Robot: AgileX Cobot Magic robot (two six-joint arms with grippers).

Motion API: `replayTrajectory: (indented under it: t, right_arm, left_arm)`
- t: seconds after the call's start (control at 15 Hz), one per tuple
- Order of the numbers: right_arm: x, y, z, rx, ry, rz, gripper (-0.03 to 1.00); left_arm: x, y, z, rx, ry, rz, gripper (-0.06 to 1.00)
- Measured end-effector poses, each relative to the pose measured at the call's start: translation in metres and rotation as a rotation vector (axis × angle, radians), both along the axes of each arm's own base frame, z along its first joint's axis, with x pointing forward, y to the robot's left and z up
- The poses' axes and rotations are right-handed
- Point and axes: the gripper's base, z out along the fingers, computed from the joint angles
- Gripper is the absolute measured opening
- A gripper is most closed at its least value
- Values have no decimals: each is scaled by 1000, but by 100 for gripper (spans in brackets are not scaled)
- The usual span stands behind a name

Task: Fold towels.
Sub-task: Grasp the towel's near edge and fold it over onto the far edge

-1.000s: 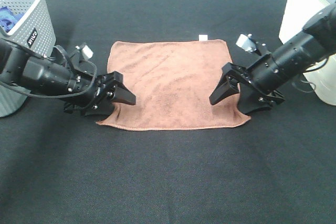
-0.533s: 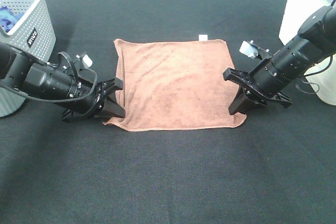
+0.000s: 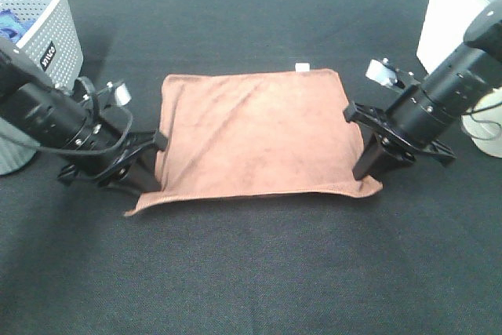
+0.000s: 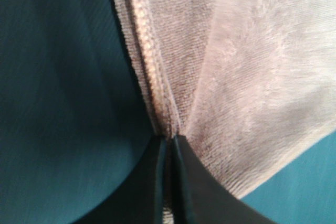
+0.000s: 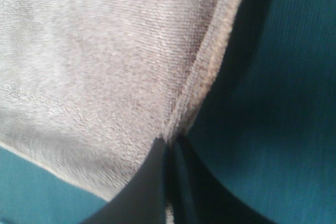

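Clearly, the brown towel (image 3: pixel 251 131) is taut (edges pinched).

The table (image 3: pixel 251 272) is covered by a black cloth. A brown towel (image 3: pixel 259 131) is spread near its middle, a grey perforated basket (image 3: pixel 59 33) is set at the far left, and a white container (image 3: pixel 488 132) is seen at the right edge.

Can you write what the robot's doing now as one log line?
task: fold towels | left gripper: shut on brown towel left edge | right gripper: shut on its right edge | laundry basket: far left
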Motion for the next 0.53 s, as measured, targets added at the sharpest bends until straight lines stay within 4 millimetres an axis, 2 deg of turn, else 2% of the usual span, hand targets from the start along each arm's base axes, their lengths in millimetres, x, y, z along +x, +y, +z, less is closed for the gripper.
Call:
replayTrajectory:
  t: [0.07,0.33,0.4,0.53]
  right_arm:
    - [0,0,0,0,0,0,0]
    - [-41,-2,-12,-5,114,6,0]
    - [-44,-2,-13,-6,119,12,0]
    - [-36,-2,-9,-12,74,17,0]
  left_arm:
    - [0,0,0,0,0,0,1]
    - [-32,4,-10,3,128,-38,1]
    - [-34,5,-12,5,135,-39,1]
    - [-26,3,-6,0,104,-41,1]
